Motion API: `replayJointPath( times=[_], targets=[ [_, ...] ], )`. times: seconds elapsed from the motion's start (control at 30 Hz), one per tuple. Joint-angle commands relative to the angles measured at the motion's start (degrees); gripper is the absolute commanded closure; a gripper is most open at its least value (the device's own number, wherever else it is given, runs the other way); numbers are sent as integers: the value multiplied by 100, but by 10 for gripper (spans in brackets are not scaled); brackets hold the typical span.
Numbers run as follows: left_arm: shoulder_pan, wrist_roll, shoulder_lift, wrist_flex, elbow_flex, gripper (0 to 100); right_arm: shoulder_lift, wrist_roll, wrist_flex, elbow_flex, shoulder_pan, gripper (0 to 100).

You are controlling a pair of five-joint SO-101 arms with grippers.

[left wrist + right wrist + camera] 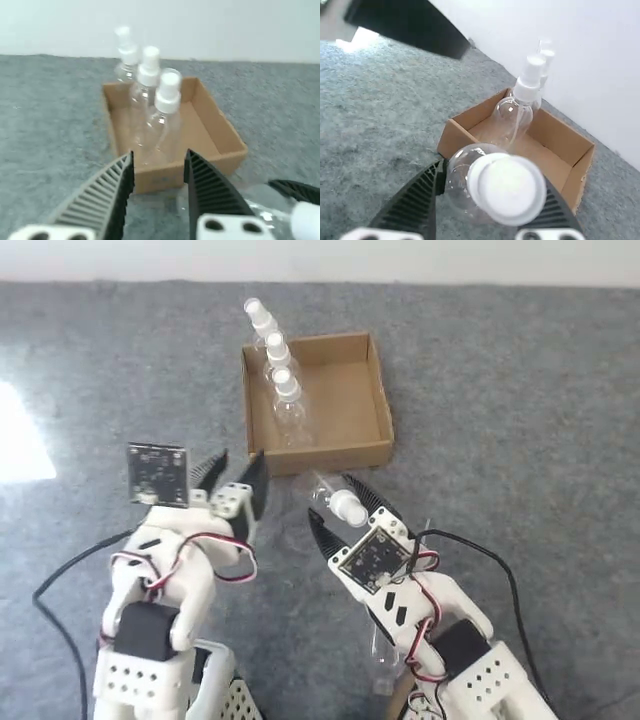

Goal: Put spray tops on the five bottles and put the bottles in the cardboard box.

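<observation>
Progress looks past halfway: three topped bottles stand in the box. A fourth bottle sits clamped in the right gripper; the left gripper gapes empty.

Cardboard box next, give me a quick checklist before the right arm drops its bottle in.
1. Right claw shut on the held bottle: ok.
2. Spray top on that bottle: ok.
3. Free floor in the cardboard box: ok, beside the three bottles.
4. Those three bottles upright and capped: ok.
5. Left claw open and apart from the held bottle: ok.
6. Held bottle over the box: not ok, it is short of the front wall.
</observation>
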Motion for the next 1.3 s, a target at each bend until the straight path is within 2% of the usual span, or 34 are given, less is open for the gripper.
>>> replayJointPath(
  times=[0.0,0.23,0.53,0.63,0.77,1.03,1.17,1.27],
  targets=[
    [-738,35,-79,62,-347,848,-154,88,92,-149,75,933],
    [-1881,35,-79,9,-4,846,-154,105,646,-448,110,933],
    [-2426,18,-79,-18,549,845,-154,88,1182,-844,927,933],
    [-2479,18,-79,-352,954,845,-154,88,1253,-888,971,933],
    [-3015,62,-79,-765,1103,848,-154,97,1253,-914,980,933],
    [-3051,70,-79,-800,1174,857,-154,88,1253,-923,980,933],
    [-3059,35,-79,-800,1156,942,-154,88,1253,-949,980,933],
    [-3059,26,-79,-914,1174,964,-154,88,1253,-949,980,933]
  ],
)
